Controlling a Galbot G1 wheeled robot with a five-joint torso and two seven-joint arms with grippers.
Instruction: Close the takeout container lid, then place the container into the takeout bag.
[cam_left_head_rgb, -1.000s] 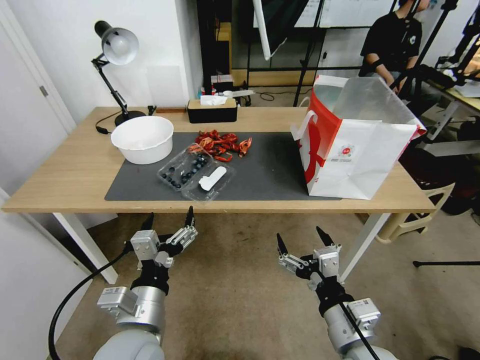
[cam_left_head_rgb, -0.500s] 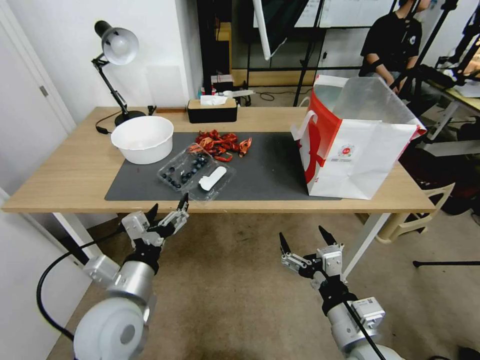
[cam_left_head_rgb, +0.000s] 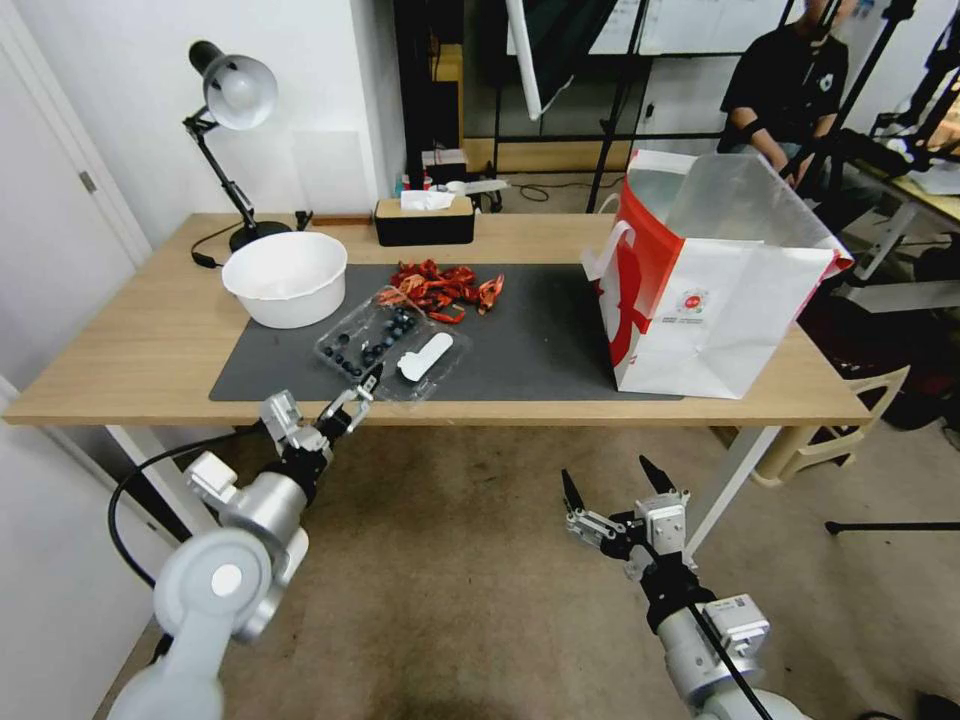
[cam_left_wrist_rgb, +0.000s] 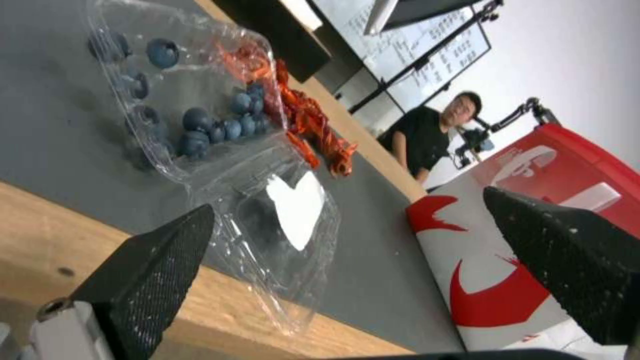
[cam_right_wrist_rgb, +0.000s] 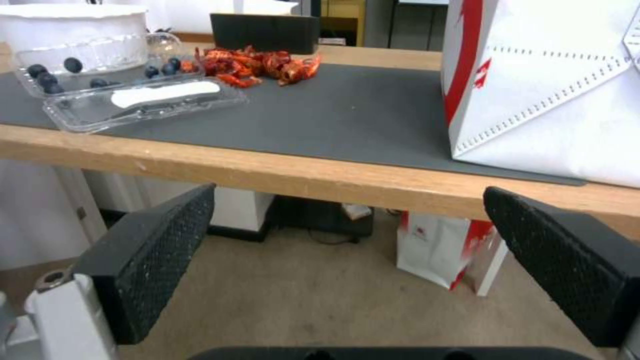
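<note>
Two spread fingers of the left gripper (cam_left_head_rgb: 342, 400) hover at the table edge, just short of the lid (cam_left_head_rgb: 423, 362). The takeout container (cam_left_head_rgb: 390, 344) lies open, well apart from the takeout bag (cam_left_head_rgb: 712, 285). A low approach could shove the flimsy clamshell away instead of folding it; the right gripper (cam_left_head_rgb: 612, 493) waits open below the edge.

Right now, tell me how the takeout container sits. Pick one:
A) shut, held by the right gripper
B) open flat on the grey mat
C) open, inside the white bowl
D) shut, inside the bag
B: the takeout container lies open on the grey mat, its lid flat beside the berry half.
</note>
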